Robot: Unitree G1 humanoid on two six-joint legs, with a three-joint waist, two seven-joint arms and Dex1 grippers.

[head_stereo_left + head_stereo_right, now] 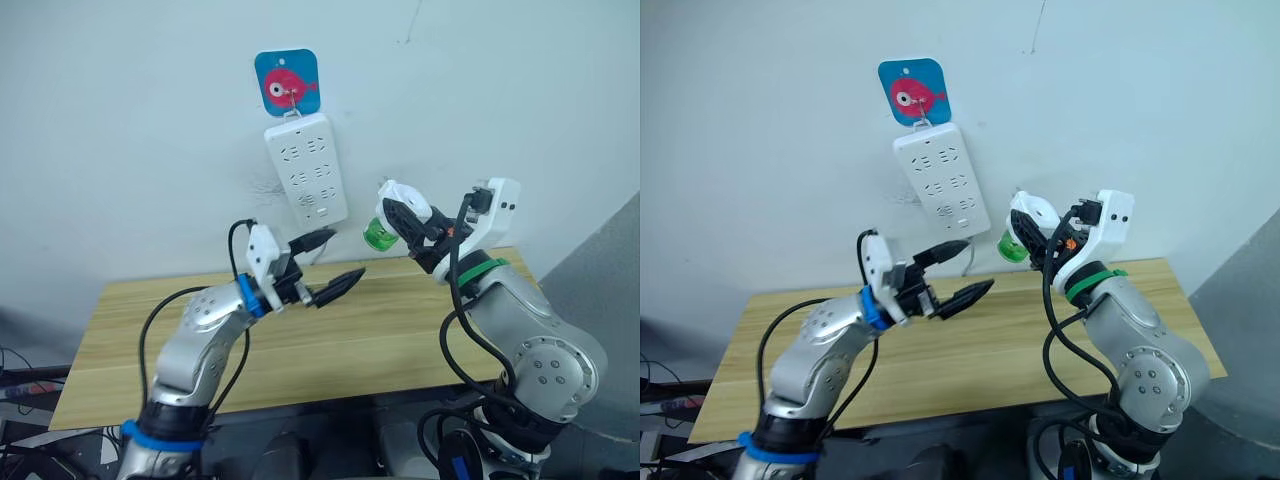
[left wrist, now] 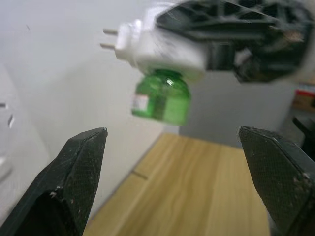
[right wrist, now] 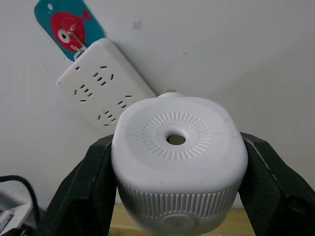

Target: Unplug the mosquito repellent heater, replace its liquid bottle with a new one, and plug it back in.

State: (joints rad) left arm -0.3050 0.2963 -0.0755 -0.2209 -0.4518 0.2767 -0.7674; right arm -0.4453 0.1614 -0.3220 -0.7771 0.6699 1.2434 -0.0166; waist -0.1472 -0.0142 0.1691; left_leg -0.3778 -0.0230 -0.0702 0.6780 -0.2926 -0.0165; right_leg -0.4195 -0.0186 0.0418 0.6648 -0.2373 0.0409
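My right gripper (image 1: 404,216) is shut on the white mosquito repellent heater (image 1: 403,197), holding it in the air to the right of the power strip. Its two metal prongs (image 2: 110,39) are free and point toward the wall. A green liquid bottle (image 1: 379,234) hangs from the heater's underside. The heater's ribbed top with a small centre hole (image 3: 175,139) faces the right wrist camera. Over the table my left gripper (image 1: 331,267) stands open and empty, aimed at the bottle (image 2: 163,97) from a short distance.
A white multi-socket power strip (image 1: 306,170) hangs on the wall from a hook on a blue fish sticker (image 1: 287,82). A wooden table (image 1: 330,340) stands against the wall below both arms. Cables trail from each wrist.
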